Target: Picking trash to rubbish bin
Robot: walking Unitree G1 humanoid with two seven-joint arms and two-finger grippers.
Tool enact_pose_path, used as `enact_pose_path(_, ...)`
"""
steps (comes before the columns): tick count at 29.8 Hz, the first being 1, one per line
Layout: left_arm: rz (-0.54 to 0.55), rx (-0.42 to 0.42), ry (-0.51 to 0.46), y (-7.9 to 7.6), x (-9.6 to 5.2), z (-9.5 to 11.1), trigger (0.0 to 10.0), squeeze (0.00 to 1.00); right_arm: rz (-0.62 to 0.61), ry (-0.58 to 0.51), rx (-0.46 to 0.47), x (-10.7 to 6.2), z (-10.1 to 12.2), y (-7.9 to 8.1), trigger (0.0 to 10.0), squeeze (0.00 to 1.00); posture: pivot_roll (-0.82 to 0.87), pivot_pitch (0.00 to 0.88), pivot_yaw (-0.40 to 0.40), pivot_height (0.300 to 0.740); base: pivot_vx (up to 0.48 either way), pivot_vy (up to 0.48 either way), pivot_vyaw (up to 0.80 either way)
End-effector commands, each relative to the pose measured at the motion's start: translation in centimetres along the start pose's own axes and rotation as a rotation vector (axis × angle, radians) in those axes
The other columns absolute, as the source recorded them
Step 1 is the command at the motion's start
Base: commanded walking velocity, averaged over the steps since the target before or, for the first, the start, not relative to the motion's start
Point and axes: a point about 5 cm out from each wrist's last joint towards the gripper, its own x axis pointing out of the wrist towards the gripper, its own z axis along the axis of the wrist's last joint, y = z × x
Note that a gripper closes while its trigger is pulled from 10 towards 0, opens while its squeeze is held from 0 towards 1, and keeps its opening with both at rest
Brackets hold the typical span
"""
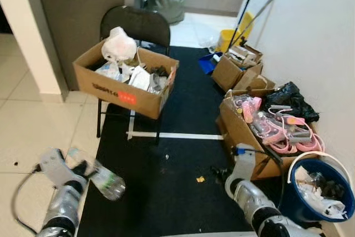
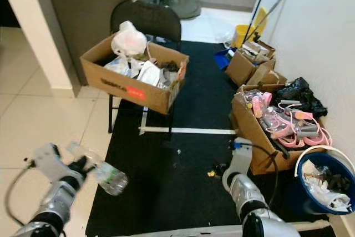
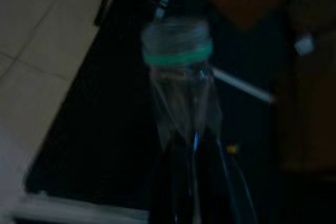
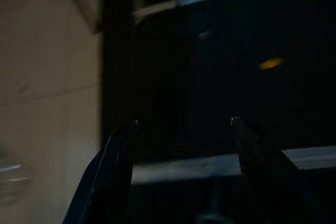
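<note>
A clear plastic bottle [image 1: 104, 180] with a green band round its wide far end hangs low over the left edge of the black mat, and my left gripper [image 1: 83, 169] is shut on it. The bottle lies tilted, its far end pointing toward the mat. The blue rubbish bin [image 1: 295, 206], holding paper and wrappers, stands at the far right by the wall. My right gripper [image 4: 184, 123] is open with nothing between its fingers, low over the mat just left of the bin, near a small orange scrap [image 1: 200, 179].
A cardboard box of rubbish [image 1: 111, 90] rests on a black chair [image 1: 136, 23] straight ahead. Open boxes of pink items [image 1: 244, 131] and oddments [image 1: 230, 70] line the right wall, with a yellow mop bucket [image 1: 226, 38] behind. White tape [image 1: 183, 136] crosses the mat.
</note>
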Motion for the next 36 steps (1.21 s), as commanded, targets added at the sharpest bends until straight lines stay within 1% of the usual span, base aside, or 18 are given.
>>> enact_pose_path(1, -0.046, 0.093, 0.113, -0.8, -0.4, -2.4, 10.0, 0.00, 0.051, 0.061, -0.016, 0.0, -1.3, 0.7, 10.0, 0.00, 0.24, 0.031, -0.092, 0.740, 0.000, 0.000, 0.00)
enact_pose_path(2, -0.059, 0.225, 0.221, -1.4, -1.0, -4.6, 10.0, 0.00, 0.106, 0.134, -0.079, 0.0, -2.9, 1.6, 10.0, 0.00, 0.24, 0.027, -0.097, 0.740, 0.000, 0.000, 0.00)
enact_pose_path(3, -0.075, 0.304, 0.296, -1.7, -1.6, -6.3, 10.0, 0.00, 0.144, 0.198, -0.133, -0.2, -4.5, 2.4, 10.0, 0.00, 0.24, 0.025, -0.096, 0.740, 0.000, 0.000, 0.00)
enact_pose_path(4, -0.075, 0.304, 0.296, -1.7, -1.6, -6.3, 10.0, 0.00, 0.144, 0.198, -0.133, -0.2, -4.5, 2.4, 10.0, 0.00, 0.24, 0.025, -0.096, 0.740, 0.000, 0.000, 0.00)
enact_pose_path(5, -0.098, 0.316, 0.363, -2.2, -2.3, -8.0, 10.0, 0.00, 0.183, 0.276, -0.219, -0.5, -6.3, 3.0, 10.0, 0.00, 0.24, 0.024, -0.094, 0.740, 0.000, 0.000, 0.00)
enact_pose_path(6, -0.098, 0.316, 0.363, -2.2, -2.3, -8.0, 10.0, 0.00, 0.183, 0.276, -0.219, -0.5, -6.3, 3.0, 10.0, 0.00, 0.24, 0.024, -0.094, 0.740, 0.000, 0.000, 0.00)
enact_pose_path(7, -0.178, 0.337, 0.493, -3.7, -3.9, -11.3, 10.0, 0.00, 0.215, 0.335, -0.275, -0.8, -7.5, 3.5, 10.0, 0.00, 0.22, 0.021, -0.082, 0.740, 0.000, 0.000, 0.00)
enact_pose_path(8, -0.178, 0.337, 0.493, -3.7, -3.9, -11.3, 10.0, 0.00, 0.215, 0.335, -0.275, -0.8, -7.5, 3.5, 10.0, 0.00, 0.22, 0.021, -0.082, 0.740, 0.000, 0.000, 0.00)
enact_pose_path(9, -0.200, 0.361, 0.527, -4.0, -4.3, -12.1, 10.0, 0.00, 0.219, 0.338, -0.277, -0.8, -7.5, 3.5, 10.0, 0.00, 0.22, 0.021, -0.082, 0.740, 0.000, 0.000, 0.00)
enact_pose_path(10, -0.207, 0.310, 0.528, -3.9, -4.3, -12.0, 10.0, 0.00, 0.243, 0.364, -0.325, -0.9, -7.8, 3.5, 10.0, 0.00, 0.22, 0.018, -0.082, 0.740, 0.000, 0.000, 0.00)
enact_pose_path(11, -0.207, 0.310, 0.528, -3.9, -4.3, -12.0, 10.0, 0.00, 0.243, 0.364, -0.325, -0.9, -7.8, 3.5, 10.0, 0.00, 0.22, 0.018, -0.082, 0.740, 0.000, 0.000, 0.00)
enact_pose_path(12, -0.213, 0.276, 0.524, -3.8, -4.2, -11.8, 10.0, 0.00, 0.251, 0.385, -0.353, -1.1, -8.1, 3.4, 10.0, 0.00, 0.22, 0.018, -0.082, 0.740, 0.000, 0.000, 0.00)
enact_pose_path(15, -0.261, 0.273, 0.534, -4.0, -4.3, -11.9, 10.0, 0.00, 0.240, 0.394, -0.336, -1.3, -8.3, 3.1, 10.0, 0.00, 0.22, 0.021, -0.089, 0.740, 0.000, 0.000, 0.00)
enact_pose_path(16, -0.281, 0.301, 0.547, -4.1, -4.5, -12.2, 10.0, 0.00, 0.234, 0.396, -0.321, -1.3, -8.3, 3.0, 10.0, 0.00, 0.22, 0.021, -0.089, 0.740, 0.000, 0.000, 0.00)
enact_pose_path(17, -0.281, 0.301, 0.547, -4.1, -4.5, -12.2, 10.0, 0.00, 0.234, 0.396, -0.321, -1.3, -8.3, 3.0, 10.0, 0.00, 0.22, 0.021, -0.089, 0.740, 0.000, 0.000, 0.00)
enact_pose_path(24, -0.232, 0.178, 0.481, -3.9, -4.3, -11.7, 10.0, 0.00, 0.224, 0.403, -0.314, -1.4, -8.4, 2.7, 10.0, 0.00, 0.21, 0.025, -0.096, 0.740, 0.084, 0.000, 0.00)
enact_pose_path(28, -0.219, 0.141, 0.459, -3.7, -4.3, -11.5, 10.0, 0.00, 0.220, 0.405, -0.310, -1.4, -8.5, 2.6, 10.0, 0.00, 0.21, 0.024, -0.095, 0.740, 0.352, 0.000, 0.00)
enact_pose_path(36, -0.192, 0.113, 0.422, -3.3, -4.0, -10.9, 10.0, 0.00, 0.208, 0.405, -0.305, -1.5, -8.5, 2.5, 10.0, 0.00, 0.22, 0.026, -0.099, 0.740, 0.446, 0.000, 0.00)
